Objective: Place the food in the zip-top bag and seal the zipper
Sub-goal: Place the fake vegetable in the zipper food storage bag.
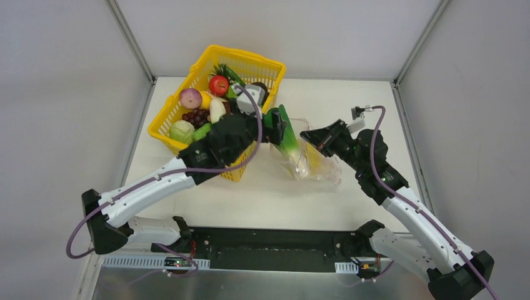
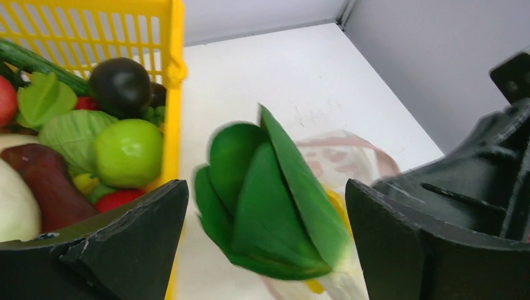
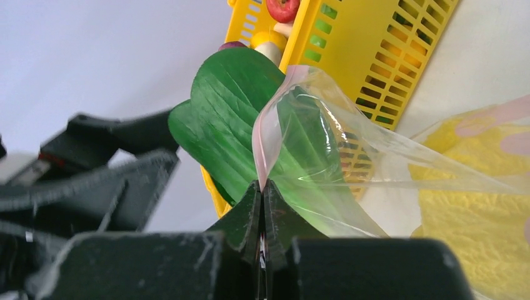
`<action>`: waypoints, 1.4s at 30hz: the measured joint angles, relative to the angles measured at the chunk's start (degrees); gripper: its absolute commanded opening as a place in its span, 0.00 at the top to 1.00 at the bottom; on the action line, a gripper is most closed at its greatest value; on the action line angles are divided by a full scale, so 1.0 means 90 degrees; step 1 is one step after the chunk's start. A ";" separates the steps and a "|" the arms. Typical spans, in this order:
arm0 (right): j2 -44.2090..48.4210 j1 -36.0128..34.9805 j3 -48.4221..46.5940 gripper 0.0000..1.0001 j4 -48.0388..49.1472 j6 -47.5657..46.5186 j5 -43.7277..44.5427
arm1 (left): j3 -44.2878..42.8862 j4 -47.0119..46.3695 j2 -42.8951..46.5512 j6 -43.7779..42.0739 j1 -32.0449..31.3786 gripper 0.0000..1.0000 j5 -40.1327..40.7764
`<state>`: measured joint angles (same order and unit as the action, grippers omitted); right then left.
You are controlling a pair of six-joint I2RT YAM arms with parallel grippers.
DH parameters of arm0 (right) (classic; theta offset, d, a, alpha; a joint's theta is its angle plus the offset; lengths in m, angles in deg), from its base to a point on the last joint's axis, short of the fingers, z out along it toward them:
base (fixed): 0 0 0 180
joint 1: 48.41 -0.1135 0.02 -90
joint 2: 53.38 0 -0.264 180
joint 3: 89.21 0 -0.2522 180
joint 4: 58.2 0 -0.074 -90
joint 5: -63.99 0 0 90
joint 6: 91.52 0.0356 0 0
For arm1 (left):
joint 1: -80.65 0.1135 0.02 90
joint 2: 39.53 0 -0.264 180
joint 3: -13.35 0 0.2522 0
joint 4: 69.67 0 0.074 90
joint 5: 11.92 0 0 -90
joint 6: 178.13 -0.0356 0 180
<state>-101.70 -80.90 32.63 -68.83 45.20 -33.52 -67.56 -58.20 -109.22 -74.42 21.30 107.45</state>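
1. The left gripper (image 2: 265, 190) is seen spread wide with nothing gripped. The leafy greens (image 3: 231, 119) sit between its jaws, touching neither.
2. The greens' long axis is pointed pale-stem-first into the mouth of the zip-top bag (image 1: 315, 165), which lies on the table just right of the yellow basket (image 1: 250, 56), between the arms.
3. The right gripper (image 3: 262, 187) is clamped on the pinkish zipper (image 3: 262, 131), and the mouth is held up by it. This arm is judged nearer for sealing.
4. The bag is seen clear and crinkled, with some yellow showing.
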 measured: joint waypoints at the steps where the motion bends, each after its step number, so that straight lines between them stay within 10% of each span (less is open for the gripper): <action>1: -0.0002 0.0000 0.0000 1.00 -0.0010 -0.0041 -0.0049 | -0.0134 0.0279 0.0085 0.0036 0.0330 0.01 -0.0474; 7: -0.0046 0.0000 -0.0083 1.00 -0.0095 -0.0272 -0.0342 | -0.1430 0.2259 -0.0092 0.0007 0.1877 0.01 -0.2990; 15: -0.0100 0.0000 -0.0153 1.00 -0.0131 -0.0478 -0.0661 | -0.2980 0.4340 -0.1219 -0.0673 0.2028 0.01 -0.5197; 42: 0.0646 0.0068 -0.0221 1.00 -0.0707 -0.1418 -0.0767 | -0.3118 0.5676 -0.1358 -0.1622 0.2317 0.01 -0.6453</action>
<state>-95.88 -80.29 30.64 -75.19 32.43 -40.43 -95.63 -7.12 -121.44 -89.02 42.15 49.38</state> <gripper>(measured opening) 0.009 0.990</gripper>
